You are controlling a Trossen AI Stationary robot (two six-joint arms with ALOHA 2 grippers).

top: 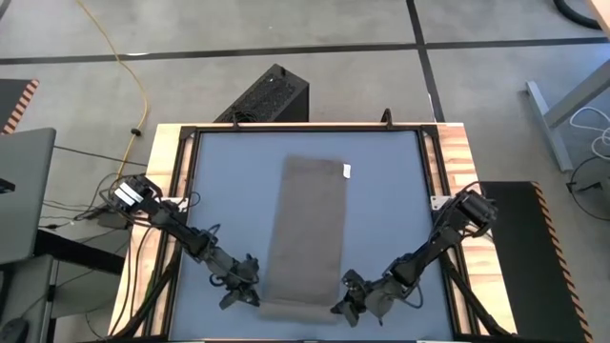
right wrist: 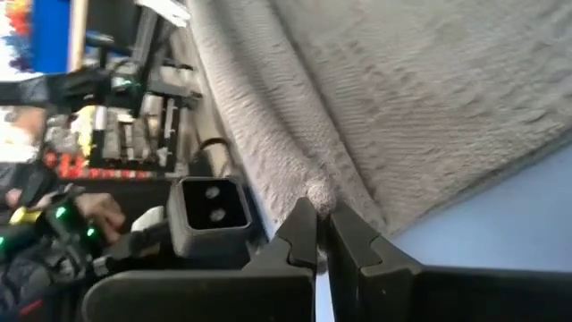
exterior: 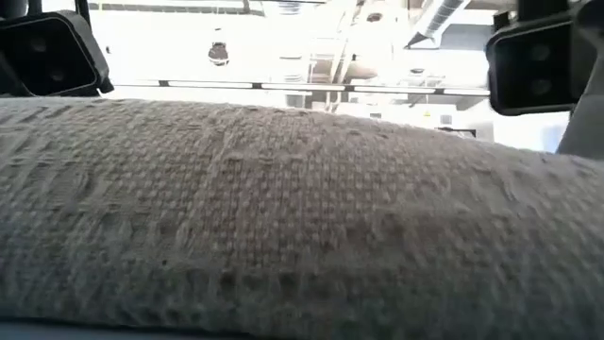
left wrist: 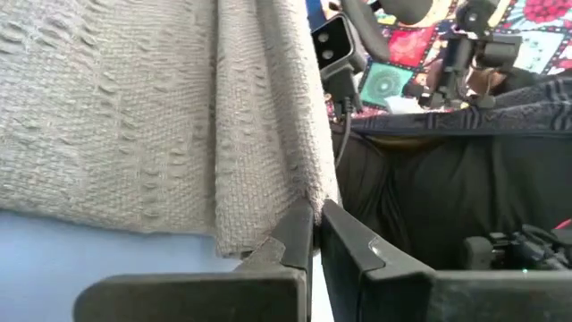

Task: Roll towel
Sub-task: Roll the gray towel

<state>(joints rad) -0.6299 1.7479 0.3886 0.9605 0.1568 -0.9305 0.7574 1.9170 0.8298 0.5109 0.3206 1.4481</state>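
Note:
The taupe towel (top: 307, 233) lies lengthwise on the blue table mat (top: 229, 191), with its small white tag (top: 347, 171) at the far right corner. Its near end is turned up into a low fold (top: 300, 307), which fills the low view (exterior: 283, 217). My left gripper (top: 250, 292) is shut on the fold's left end, and also shows in the left wrist view (left wrist: 315, 228). My right gripper (top: 345, 304) is shut on the fold's right end, and also shows in the right wrist view (right wrist: 322, 222). My left gripper pinches the left end of the towel's turned-up near fold (left wrist: 315, 192) between its two fingertips. It comes in low from the table's left. The cloth there is doubled over, and the rest of the towel lies on the mat. My right gripper pinches the right end of the same near fold (right wrist: 315, 192) between its two fingertips. It comes in low from the table's right. The fold is raised slightly at the fingers, and the rest of the towel lies flat on the mat.
A black metal frame (top: 162, 191) borders the mat on all sides. Bare mat lies left and right of the towel. A black box (top: 272, 95) stands on the floor beyond the far edge.

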